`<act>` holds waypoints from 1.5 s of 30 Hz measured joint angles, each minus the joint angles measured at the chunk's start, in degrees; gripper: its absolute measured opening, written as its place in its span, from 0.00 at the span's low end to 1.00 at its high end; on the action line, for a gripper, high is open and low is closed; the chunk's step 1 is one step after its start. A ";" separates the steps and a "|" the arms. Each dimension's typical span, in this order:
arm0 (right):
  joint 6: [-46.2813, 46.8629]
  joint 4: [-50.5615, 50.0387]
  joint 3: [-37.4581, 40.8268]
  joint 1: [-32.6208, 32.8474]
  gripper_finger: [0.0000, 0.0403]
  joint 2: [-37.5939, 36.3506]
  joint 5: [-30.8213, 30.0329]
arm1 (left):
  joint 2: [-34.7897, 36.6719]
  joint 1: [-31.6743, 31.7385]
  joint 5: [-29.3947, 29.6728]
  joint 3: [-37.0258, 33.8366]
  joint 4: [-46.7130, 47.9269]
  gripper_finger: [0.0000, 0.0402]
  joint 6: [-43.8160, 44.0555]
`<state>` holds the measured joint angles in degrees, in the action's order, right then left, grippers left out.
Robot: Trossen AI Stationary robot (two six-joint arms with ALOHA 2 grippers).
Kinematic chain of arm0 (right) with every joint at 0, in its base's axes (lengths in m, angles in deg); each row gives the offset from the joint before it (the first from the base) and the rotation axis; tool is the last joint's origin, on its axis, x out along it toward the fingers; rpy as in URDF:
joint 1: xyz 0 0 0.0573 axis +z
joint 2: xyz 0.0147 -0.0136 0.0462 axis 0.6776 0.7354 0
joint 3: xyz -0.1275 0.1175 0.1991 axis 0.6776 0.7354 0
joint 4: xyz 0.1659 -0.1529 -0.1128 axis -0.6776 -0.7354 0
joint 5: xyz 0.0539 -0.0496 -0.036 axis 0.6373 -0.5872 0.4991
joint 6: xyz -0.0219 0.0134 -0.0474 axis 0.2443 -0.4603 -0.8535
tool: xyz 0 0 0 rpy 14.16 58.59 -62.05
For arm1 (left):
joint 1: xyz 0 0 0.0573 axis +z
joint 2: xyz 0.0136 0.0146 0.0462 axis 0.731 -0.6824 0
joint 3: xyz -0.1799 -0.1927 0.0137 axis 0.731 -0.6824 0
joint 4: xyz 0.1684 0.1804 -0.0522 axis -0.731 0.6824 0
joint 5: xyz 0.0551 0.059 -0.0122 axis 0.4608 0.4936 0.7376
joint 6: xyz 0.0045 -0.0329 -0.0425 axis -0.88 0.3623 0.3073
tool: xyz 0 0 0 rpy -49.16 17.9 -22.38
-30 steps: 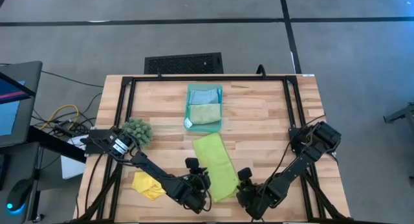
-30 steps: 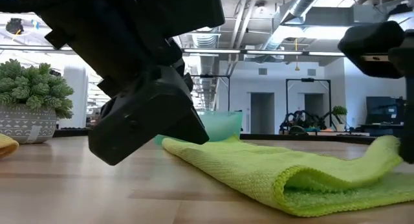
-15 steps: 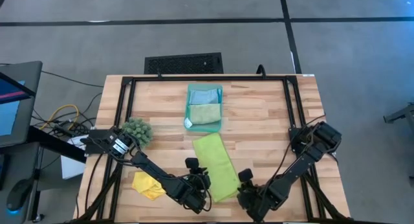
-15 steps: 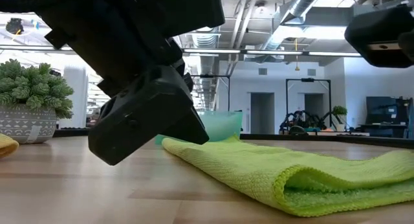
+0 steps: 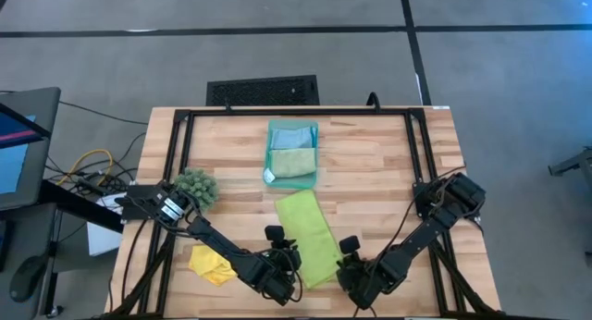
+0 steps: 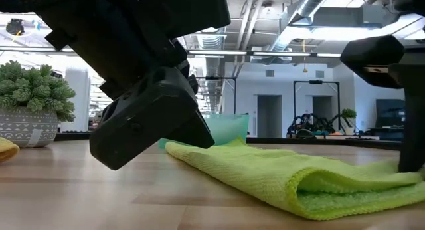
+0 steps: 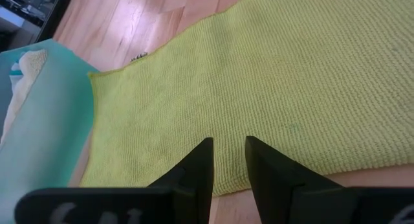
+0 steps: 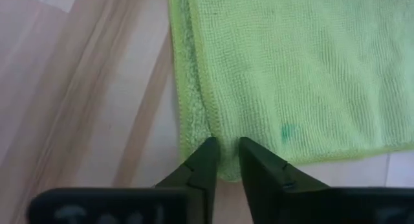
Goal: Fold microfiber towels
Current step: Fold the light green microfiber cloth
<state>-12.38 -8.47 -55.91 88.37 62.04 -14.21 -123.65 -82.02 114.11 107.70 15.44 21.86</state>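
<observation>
The lime green towel (image 5: pixel 305 232), folded into a long strip, lies flat on the table's near middle. My left gripper (image 5: pixel 292 263) is at the strip's left long edge toward its near end, part open. My right gripper (image 5: pixel 346 264) is at the strip's near right corner, part open and closing. A yellow towel (image 5: pixel 211 264) lies crumpled at the near left. The light blue towel (image 5: pixel 291 135) and the pale sage one (image 5: pixel 293 161) lie folded in the teal tray (image 5: pixel 315 153). My left gripper (image 7: pixel 226 149) has its two parted fingertips over the lime towel's left long edge (image 7: pixel 228 175). The fingers slant down from the table's left and lie across the edge. The towel stays flat on the table. My right gripper (image 8: pixel 224 149) has the towel's near right corner (image 8: pixel 223 169) between its fingertips, right at the thick folded edge (image 8: pixel 191 114). The fingers come steeply from above. In the low view one finger (image 6: pixel 412 153) stands on the towel's end, which lies on the table.
A dark-green spiky clump in a pot (image 5: pixel 197 186) stands at the left. The teal tray sits at the far middle. A black frame (image 5: pixel 296 112) runs along the table's edges. Bare wood shows right of the towel (image 5: pixel 388 200).
The towel's near right end, which stood raised a second ago, has sunk flat onto the table. My right gripper rose off that end, then came down on it again, slightly nearer the towel. My left gripper kept still.
</observation>
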 joint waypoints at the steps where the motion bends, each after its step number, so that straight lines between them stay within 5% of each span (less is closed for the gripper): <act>1: 0.00 -0.04 0.02 0.00 0.19 0.00 0.04 | 0.00 0.00 0.00 0.00 0.00 0.20 0.01; 7: -0.06 -0.58 0.04 0.05 0.02 -0.05 0.01 | 0.00 -0.02 0.02 0.00 0.02 0.20 -0.04; 23: 3.83 -11.05 -7.99 1.91 0.02 -0.33 -1.61 | 0.00 0.00 0.59 0.00 3.73 0.20 3.04; 37: 4.04 -8.70 -7.27 0.29 0.10 -0.15 -1.12 | 0.00 0.00 0.59 0.00 3.70 0.20 3.46; 45: 4.11 -5.14 -4.51 -1.22 0.22 -0.09 5.57 | 0.00 0.00 0.45 0.00 3.39 0.20 3.55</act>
<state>-8.27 -13.61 -60.42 87.15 61.95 -8.65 -123.65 -82.02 114.55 107.70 18.83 25.40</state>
